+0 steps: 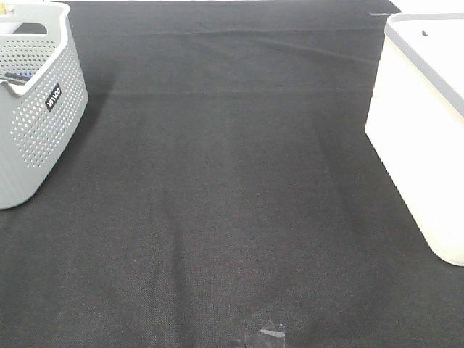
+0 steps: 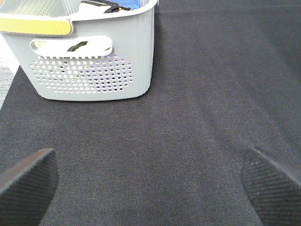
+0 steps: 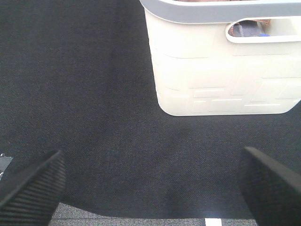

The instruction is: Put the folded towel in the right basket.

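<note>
Now both pincers gape empty — left pincer faces the grey basket, right pincer faces the right basket.

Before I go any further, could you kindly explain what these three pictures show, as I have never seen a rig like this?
This is a two-armed robot at a table with a black cloth over it. One picture comes from a camera mounted high, looking down; the arms themselves are out of its sight. The other two come from cameras on the wrists. In each, the dark ribbed shapes at the corners are fingertips: the left pincer and the right pincer are both open and hold nothing. On the left stands a grey perforated basket with items inside. On the right stands a white bin; through its handle opening something brownish and something blue show, too little to name. No towel lies on the cloth.
</note>
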